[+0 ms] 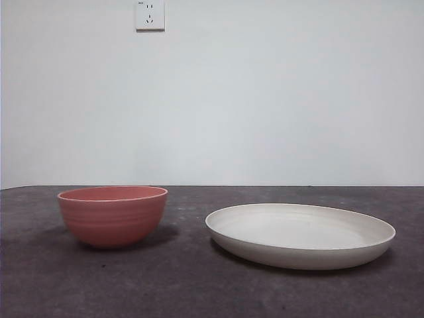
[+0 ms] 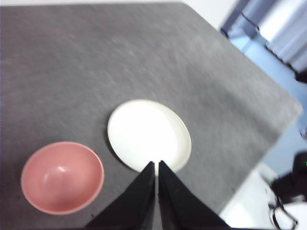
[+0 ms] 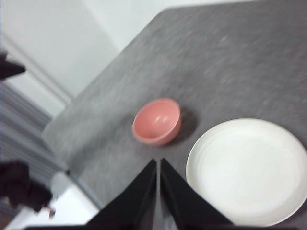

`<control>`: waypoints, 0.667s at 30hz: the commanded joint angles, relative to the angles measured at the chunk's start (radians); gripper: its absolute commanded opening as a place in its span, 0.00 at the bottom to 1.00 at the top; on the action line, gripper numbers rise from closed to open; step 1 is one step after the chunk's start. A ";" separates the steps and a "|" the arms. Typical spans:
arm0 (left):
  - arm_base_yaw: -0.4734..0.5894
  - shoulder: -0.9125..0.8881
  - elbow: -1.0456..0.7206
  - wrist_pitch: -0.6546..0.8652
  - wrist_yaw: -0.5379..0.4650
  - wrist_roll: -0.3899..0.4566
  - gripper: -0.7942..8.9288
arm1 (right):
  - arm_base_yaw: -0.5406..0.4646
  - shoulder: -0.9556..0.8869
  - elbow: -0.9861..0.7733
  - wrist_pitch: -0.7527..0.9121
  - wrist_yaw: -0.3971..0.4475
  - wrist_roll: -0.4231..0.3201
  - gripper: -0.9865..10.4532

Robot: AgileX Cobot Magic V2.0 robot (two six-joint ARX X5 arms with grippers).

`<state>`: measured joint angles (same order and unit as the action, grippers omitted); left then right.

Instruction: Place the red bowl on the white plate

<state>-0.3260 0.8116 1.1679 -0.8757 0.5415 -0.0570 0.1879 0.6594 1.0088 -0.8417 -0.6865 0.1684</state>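
Observation:
The red bowl (image 1: 112, 215) stands upright and empty on the dark table, left of the white plate (image 1: 300, 234). The two are apart. The plate is empty. Both also show from high above in the left wrist view, bowl (image 2: 62, 177) and plate (image 2: 148, 135), and in the right wrist view, bowl (image 3: 157, 121) and plate (image 3: 247, 170). My left gripper (image 2: 156, 164) is shut and empty, high above the table. My right gripper (image 3: 158, 161) is shut and empty, also high above. Neither shows in the front view.
The dark grey table (image 1: 199, 291) ends at a white wall with a socket (image 1: 150, 14). The table's edges show in both wrist views, with floor and dark equipment (image 2: 290, 184) beyond.

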 commanded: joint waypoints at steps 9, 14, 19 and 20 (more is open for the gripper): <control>-0.031 0.005 0.021 -0.064 0.005 0.079 0.12 | 0.019 0.011 0.019 -0.061 0.007 -0.079 0.09; -0.031 0.005 0.021 -0.066 0.005 0.078 0.34 | 0.019 0.012 0.019 -0.059 0.013 -0.079 0.19; -0.031 0.006 0.021 -0.067 0.005 0.078 0.61 | 0.019 0.012 0.019 -0.058 0.052 -0.074 0.56; -0.031 0.006 0.021 -0.067 0.005 0.076 0.67 | 0.019 0.012 0.019 -0.058 0.063 -0.069 0.63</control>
<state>-0.3519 0.8116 1.1683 -0.9478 0.5423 0.0097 0.2028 0.6640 1.0092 -0.9081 -0.6281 0.1009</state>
